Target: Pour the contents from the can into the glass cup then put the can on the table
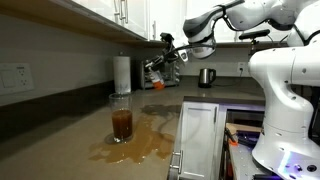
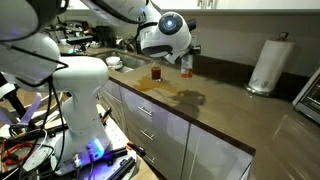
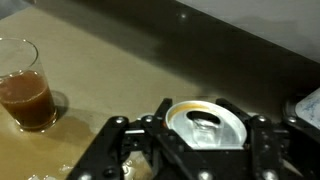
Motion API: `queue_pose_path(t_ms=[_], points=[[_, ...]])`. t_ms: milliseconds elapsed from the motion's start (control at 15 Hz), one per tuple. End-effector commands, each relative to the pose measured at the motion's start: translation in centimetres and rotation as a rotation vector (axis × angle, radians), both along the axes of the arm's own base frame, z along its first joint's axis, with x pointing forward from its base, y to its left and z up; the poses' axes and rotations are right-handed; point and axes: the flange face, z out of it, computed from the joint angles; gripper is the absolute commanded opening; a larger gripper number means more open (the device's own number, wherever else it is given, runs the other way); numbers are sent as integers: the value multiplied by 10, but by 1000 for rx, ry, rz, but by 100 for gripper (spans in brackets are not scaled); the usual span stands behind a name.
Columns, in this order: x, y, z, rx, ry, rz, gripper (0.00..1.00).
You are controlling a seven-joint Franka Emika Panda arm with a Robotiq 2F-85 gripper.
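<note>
Wrist view — fingers (image 3: 120, 145) tight around the silver-topped can (image 3: 205, 125); glass cup (image 3: 25, 85) half-full of brown liquid

I saw open grey-brown countertop (image 2: 225, 92) between the tall clear glass cup (image 2: 156, 73) and the white paper towel roll (image 2: 268, 65).

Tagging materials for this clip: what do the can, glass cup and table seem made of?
The can: likely aluminium; shiny silver top with an opening. The glass cup: clear glass, apparently; brown liquid shows through. The table: smooth matte grey-brown, laminate or stone, unclear which.
</note>
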Motion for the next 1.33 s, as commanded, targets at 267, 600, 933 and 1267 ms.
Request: queue_pose_path(t_ms=[267, 600, 933, 1267], points=[[0, -36, 4, 151, -77, -18, 25], [-3, -39, 2, 143, -72, -36, 50], [-3, -38, 3, 144, -72, -33, 25], [11, -41, -2, 184, -88, -23, 25]])
